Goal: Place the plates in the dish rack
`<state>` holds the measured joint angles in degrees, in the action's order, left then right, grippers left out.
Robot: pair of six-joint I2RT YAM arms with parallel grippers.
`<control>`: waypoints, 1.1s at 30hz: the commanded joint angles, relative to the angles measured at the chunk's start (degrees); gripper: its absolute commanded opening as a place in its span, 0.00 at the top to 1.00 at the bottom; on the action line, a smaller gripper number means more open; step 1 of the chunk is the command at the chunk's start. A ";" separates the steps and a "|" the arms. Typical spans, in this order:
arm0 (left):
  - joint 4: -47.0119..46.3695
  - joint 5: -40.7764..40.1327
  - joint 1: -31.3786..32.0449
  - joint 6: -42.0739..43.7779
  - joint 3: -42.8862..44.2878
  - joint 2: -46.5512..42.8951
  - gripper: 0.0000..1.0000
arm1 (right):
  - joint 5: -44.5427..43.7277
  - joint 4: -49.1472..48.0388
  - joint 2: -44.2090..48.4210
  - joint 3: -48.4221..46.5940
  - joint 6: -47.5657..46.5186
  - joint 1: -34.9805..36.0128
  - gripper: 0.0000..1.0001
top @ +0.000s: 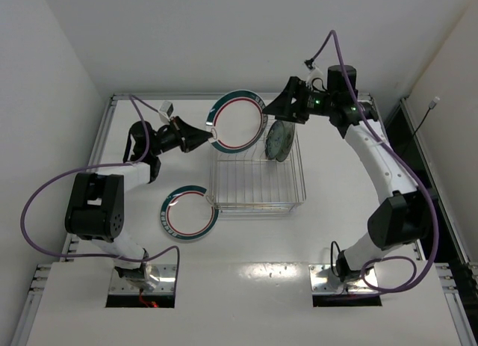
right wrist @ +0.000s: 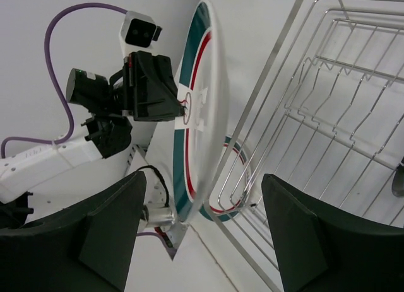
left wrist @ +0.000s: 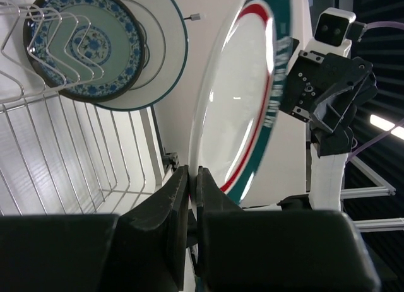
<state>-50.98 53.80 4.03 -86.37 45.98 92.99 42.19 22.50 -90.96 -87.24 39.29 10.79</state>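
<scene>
While its two black fingers close almost together on the glossy edge of a large round white plate with a dark green rim and red ring, the left gripper holds it raised on edge over the far left corner of the dish rack. The right gripper hangs at the rack's far side just beside that plate, jaws spread wide and holding nothing. Between the thin silver wire dividers at the rack's far right stands a teal patterned plate. A grey-rimmed white plate stands just behind it. A second green-rimmed plate lies flat on the white table by the rack's near left corner.
</scene>
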 commanded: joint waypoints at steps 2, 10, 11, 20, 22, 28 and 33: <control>-3.51 0.77 -0.34 0.85 2.54 -0.18 1.00 | 1.84 -3.25 -0.10 -0.74 0.26 1.08 0.29; -3.51 0.78 -0.34 0.85 2.54 -0.18 1.00 | 1.84 -3.25 -2.82 1.28 -0.44 3.62 0.29; -3.51 0.78 -0.34 0.85 2.54 -0.18 1.00 | 1.84 -3.25 -3.60 1.28 -0.44 4.50 0.29; -6.76 1.39 0.71 -1.26 2.54 -0.18 1.00 | -0.26 -5.55 -6.25 -0.03 2.11 7.67 0.82; -6.24 1.92 0.71 -1.26 3.06 -0.18 1.00 | -1.67 -3.53 -6.25 -1.78 1.58 7.67 0.94; 15.86 1.31 0.71 13.12 8.67 -0.79 0.75 | -6.33 3.59 -5.02 -7.24 -0.96 7.14 1.00; 54.82 -9.12 -1.65 35.19 18.34 -1.32 0.49 | -18.79 13.86 -3.88 -13.99 -4.30 6.53 1.00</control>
<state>-22.09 51.18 4.21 -66.78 58.65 92.99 31.22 32.32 -98.32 -94.89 37.95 17.80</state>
